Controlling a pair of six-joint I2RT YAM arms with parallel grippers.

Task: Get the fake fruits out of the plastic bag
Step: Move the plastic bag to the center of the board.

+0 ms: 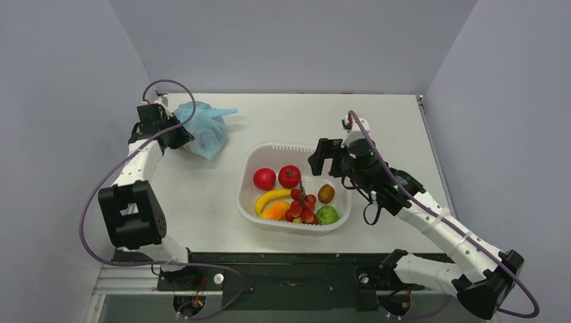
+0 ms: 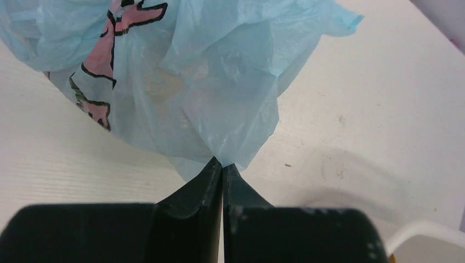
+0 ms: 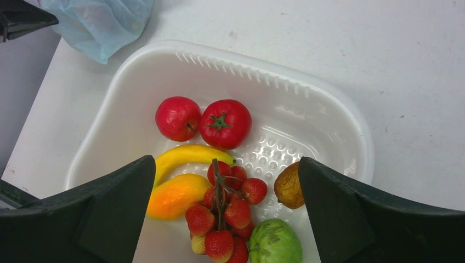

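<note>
The light-blue plastic bag (image 1: 207,130) with a pink-and-dark figure lies crumpled at the table's back left. My left gripper (image 1: 180,138) is shut on a fold of its edge; the pinch (image 2: 222,164) shows in the left wrist view, with the bag (image 2: 192,82) spread beyond it. I cannot tell what is inside the bag. My right gripper (image 1: 322,159) is open and empty above the white tub (image 1: 250,161). In the tub lie a red round fruit (image 3: 176,118), an orange-yellow fruit (image 3: 175,195) and a green fruit (image 3: 274,241). The right gripper (image 3: 225,162) frames them.
The tub (image 3: 329,109) also holds a red tomato (image 3: 225,123), a yellow banana (image 3: 189,156), a red bunch on a stem (image 3: 227,211) and a brown fruit (image 3: 288,185). Grey walls close in the table on the left, back and right.
</note>
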